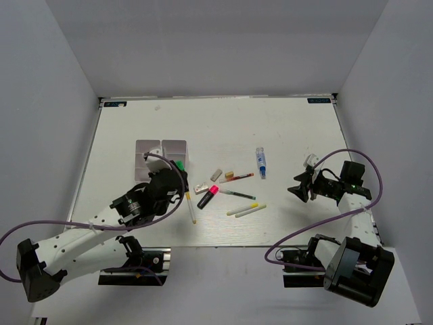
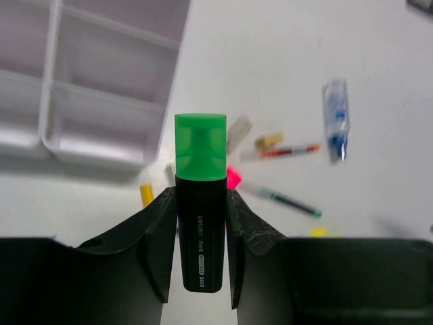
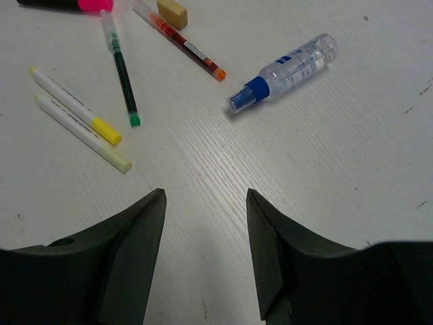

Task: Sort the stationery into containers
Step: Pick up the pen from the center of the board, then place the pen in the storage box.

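top view, room: plain grey walls (image 1: 223,47) close in on three sides of a white table (image 1: 284,128).
top view, tray: a white-grey divided tray (image 1: 174,147) lies on the table's left half.
top view, left gripper: the left gripper (image 1: 174,169) hangs at the tray's near right corner, pinching a green-capped highlighter (image 1: 180,164). i cannot tell whether it is over the tray or just beside it.
top view, loose items: to the right of the tray lie a pink-ended highlighter (image 1: 208,196), a red pen (image 1: 237,177), a green pen (image 1: 237,195), a tan eraser (image 1: 229,174) and two white pens (image 1: 247,210). a yellow-tipped pen (image 1: 191,206) lies nearer the tray.
top view, spray bottle: the blue-labelled spray bottle (image 1: 260,163) lies further right of the tray, apart from the pens.
top view, right gripper: the right gripper (image 1: 298,189) hangs well right of the tray, beyond the bottle, with a purple cable (image 1: 352,159) looping behind it.
left wrist view, grip: the fingers are pressed on the highlighter's black barrel, its green cap pointing past them. the tray's compartments sit to the upper left.
right wrist view, jaws: spread apart with nothing between them, above bare table.
right wrist view, surface: white with a fine wood grain and a few dark specks. the bottle and pens lie flat on it.
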